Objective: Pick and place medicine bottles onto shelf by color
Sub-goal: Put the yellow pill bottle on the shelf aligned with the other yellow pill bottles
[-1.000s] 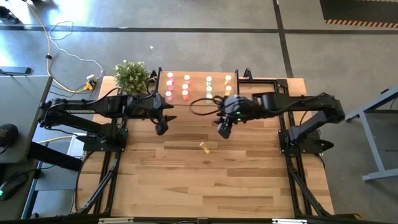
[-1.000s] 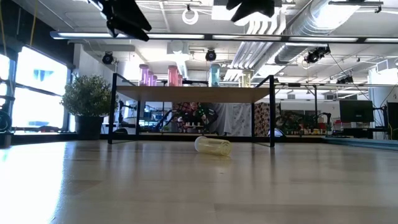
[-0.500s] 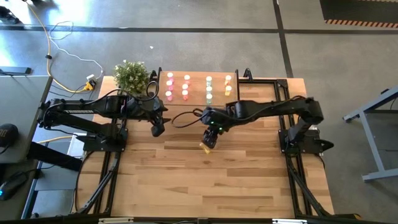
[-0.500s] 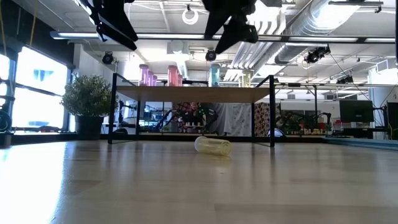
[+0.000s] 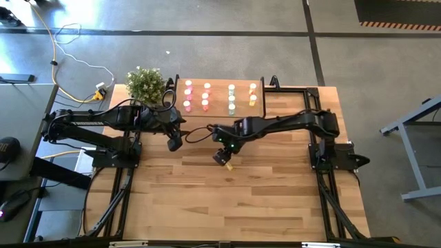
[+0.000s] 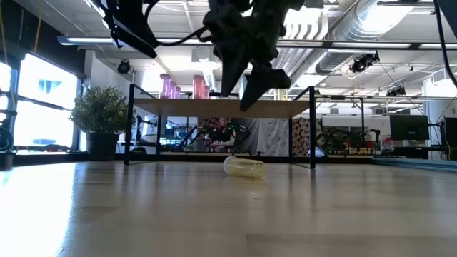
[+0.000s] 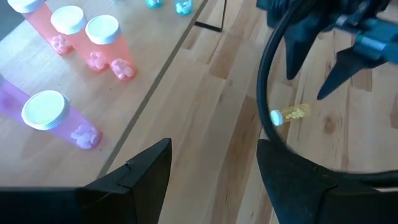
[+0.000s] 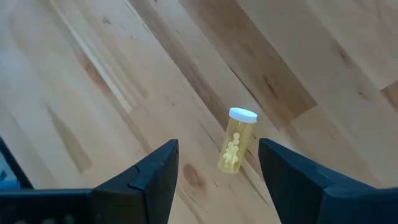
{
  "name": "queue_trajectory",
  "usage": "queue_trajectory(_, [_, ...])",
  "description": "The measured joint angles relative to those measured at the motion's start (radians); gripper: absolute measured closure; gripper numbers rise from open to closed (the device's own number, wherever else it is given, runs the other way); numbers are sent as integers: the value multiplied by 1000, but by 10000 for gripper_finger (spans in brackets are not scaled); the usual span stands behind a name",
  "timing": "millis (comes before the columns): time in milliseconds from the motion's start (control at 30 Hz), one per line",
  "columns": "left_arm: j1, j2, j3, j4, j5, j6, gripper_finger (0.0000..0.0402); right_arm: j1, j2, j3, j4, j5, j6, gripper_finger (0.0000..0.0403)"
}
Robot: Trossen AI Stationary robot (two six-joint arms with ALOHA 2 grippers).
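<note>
One yellow medicine bottle with a white cap lies on its side on the tabletop, in front of the shelf; it also shows in the low view and the right wrist view. My right gripper hangs open just above it, fingers pointing down and apart from it. Pink, red-orange, pale green and yellow bottles stand upright on the shelf. My left gripper waits open in the air near the shelf's left front corner, by the pink and red-orange bottles.
A small potted plant stands at the table's far left corner beside the shelf. Black shelf legs stand behind the lying bottle. A cable loops off the right arm. Bare planks stretch toward the near edge.
My right gripper has swung away from the shelf's front, toward the table's left and near edge, and come down over the lying yellow bottle, staying open. My left gripper has drifted slightly toward the table's left. The bottle has not moved.
</note>
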Motion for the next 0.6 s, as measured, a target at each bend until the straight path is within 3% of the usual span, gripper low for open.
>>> queue_trajectory(600, [0,0,0,-19,0,0,174,-2,135,0,49,39,140,193])
